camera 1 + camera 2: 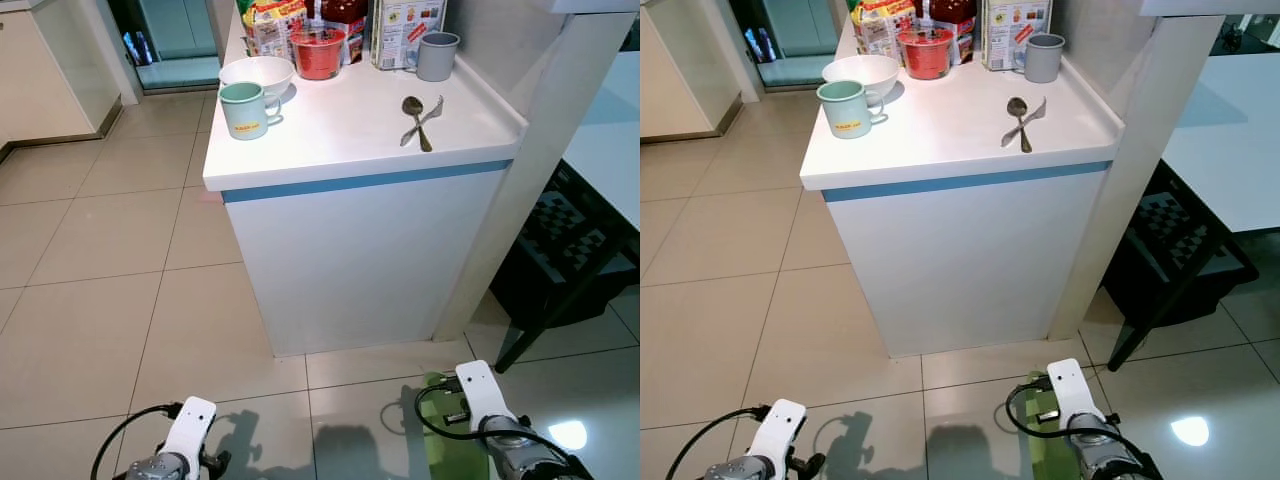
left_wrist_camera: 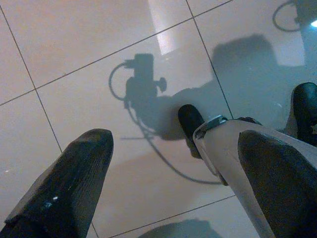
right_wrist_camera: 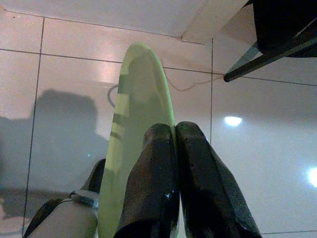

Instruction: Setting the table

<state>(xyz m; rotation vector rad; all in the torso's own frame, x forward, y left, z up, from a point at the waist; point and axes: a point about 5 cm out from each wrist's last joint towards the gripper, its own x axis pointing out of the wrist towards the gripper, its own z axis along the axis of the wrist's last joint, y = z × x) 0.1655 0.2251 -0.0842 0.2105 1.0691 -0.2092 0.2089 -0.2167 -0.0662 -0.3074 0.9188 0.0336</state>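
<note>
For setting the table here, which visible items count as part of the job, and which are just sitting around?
Part of the job:
- green plate, clamped by the right gripper
- spoon and fork, crossed on the counter
- green mug
- white bowl

Just lying about:
- grey cup
- red container
- food packets
- black chair

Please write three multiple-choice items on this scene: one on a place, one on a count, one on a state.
1. Where do the spoon and fork lie?
A. on the floor
B. on the white counter, near its front edge
C. in the white bowl

2. How many cups stand on the counter?
A. two
B. four
C. none

3. What are the right gripper's fingers doing?
A. spread wide
B. shut on a green plate
C. holding a mug

Answers: 1 B, the spoon and fork lie crossed on the white counter. 2 A, a green mug and a grey cup. 3 B, the right gripper pinches the green plate by its rim.
</note>
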